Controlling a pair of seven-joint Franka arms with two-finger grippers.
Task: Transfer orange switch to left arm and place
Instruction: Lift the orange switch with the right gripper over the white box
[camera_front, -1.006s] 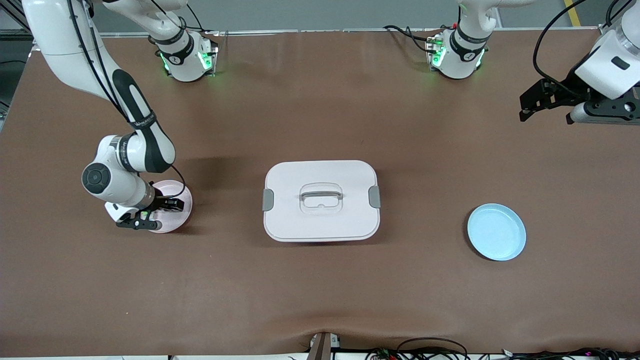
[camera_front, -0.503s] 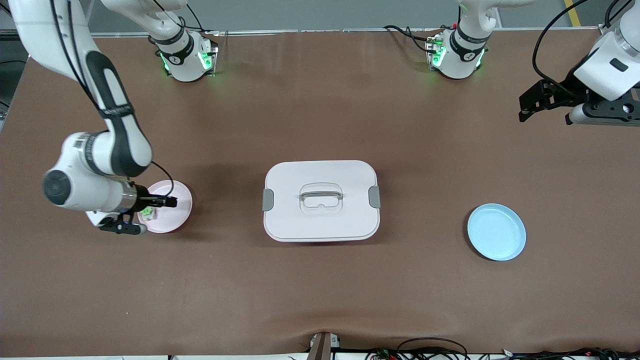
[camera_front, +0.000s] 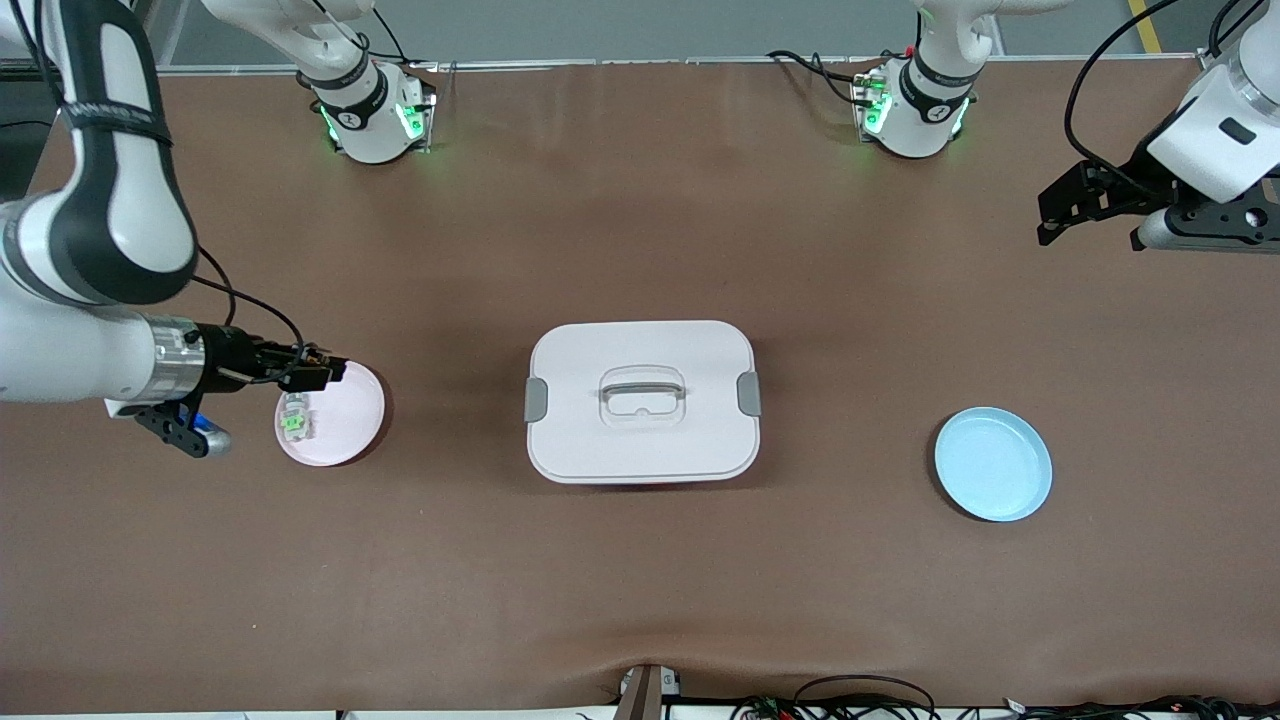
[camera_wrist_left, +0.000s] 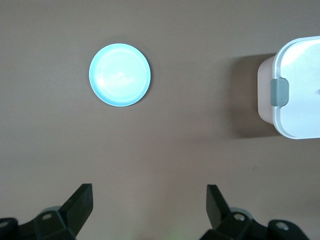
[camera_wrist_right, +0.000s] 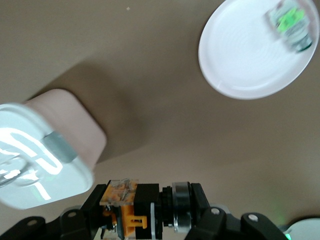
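My right gripper (camera_front: 318, 375) is shut on the orange switch (camera_front: 320, 374), a small black block with orange parts, and holds it in the air over the edge of the pink plate (camera_front: 345, 420). In the right wrist view the switch (camera_wrist_right: 135, 207) sits clamped between the jaws. The pale switch with a green centre (camera_front: 295, 420) lies on the pink plate. The white box (camera_front: 642, 400) with grey latches stands in the middle of the table. My left gripper (camera_front: 1090, 210) is open and empty, in the air over the left arm's end of the table, where that arm waits.
A light blue plate (camera_front: 993, 463) lies toward the left arm's end of the table, nearer the front camera than the box; it also shows in the left wrist view (camera_wrist_left: 120, 75). The two arm bases (camera_front: 375, 115) stand along the table's farthest edge.
My right gripper has risen from the pink plate with the orange switch in it and drawn toward the right arm's end. The green-centred switch now shows on the plate. The left arm has not moved.
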